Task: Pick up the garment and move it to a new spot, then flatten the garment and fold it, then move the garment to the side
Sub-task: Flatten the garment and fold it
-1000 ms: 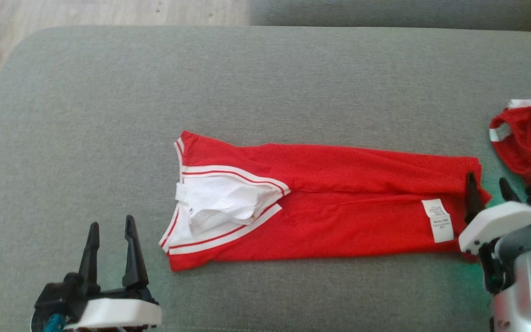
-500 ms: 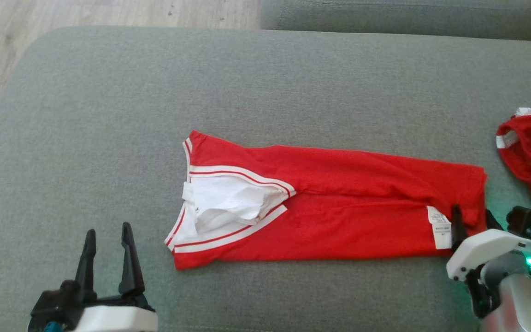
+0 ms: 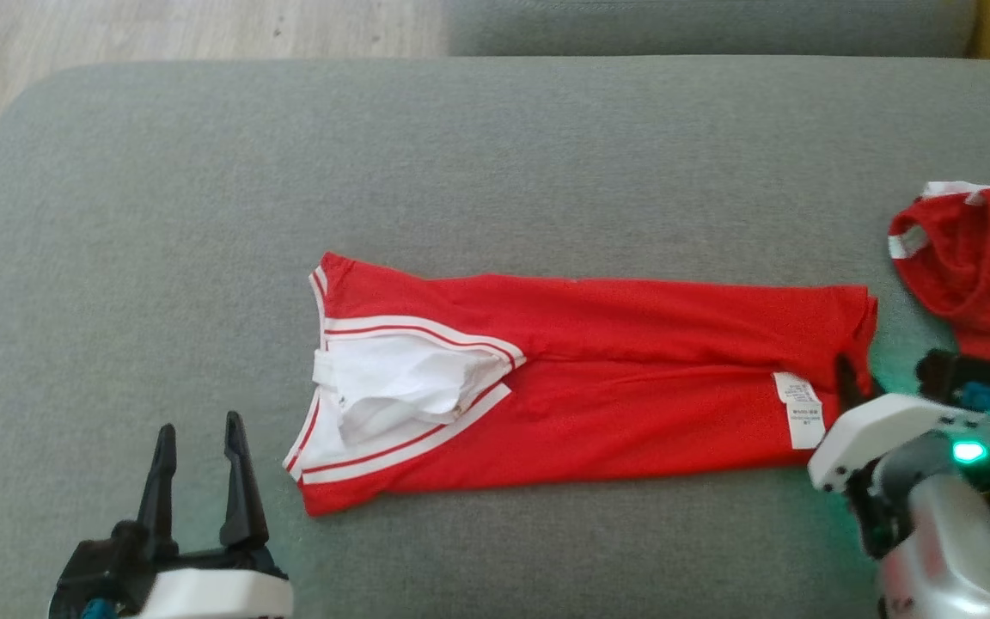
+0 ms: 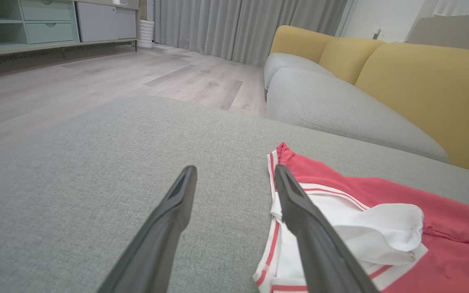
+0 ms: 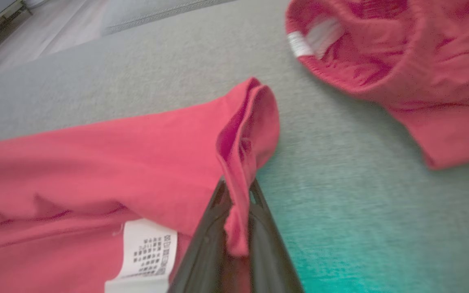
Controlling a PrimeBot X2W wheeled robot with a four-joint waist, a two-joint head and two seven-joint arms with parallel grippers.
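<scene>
The right fingers (image 5: pixel 219 211) pinch an edge of the red garment (image 3: pixel 632 378) tight between them. The left fingers (image 3: pixel 238 481) stand wide apart, the garment's collar (image 3: pixel 400 387) just beside them.

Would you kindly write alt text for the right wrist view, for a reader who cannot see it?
The right gripper is shut on the end of a red garment lying on a grey cushion; a white label sits beside it, and a second red garment lies apart.
</scene>
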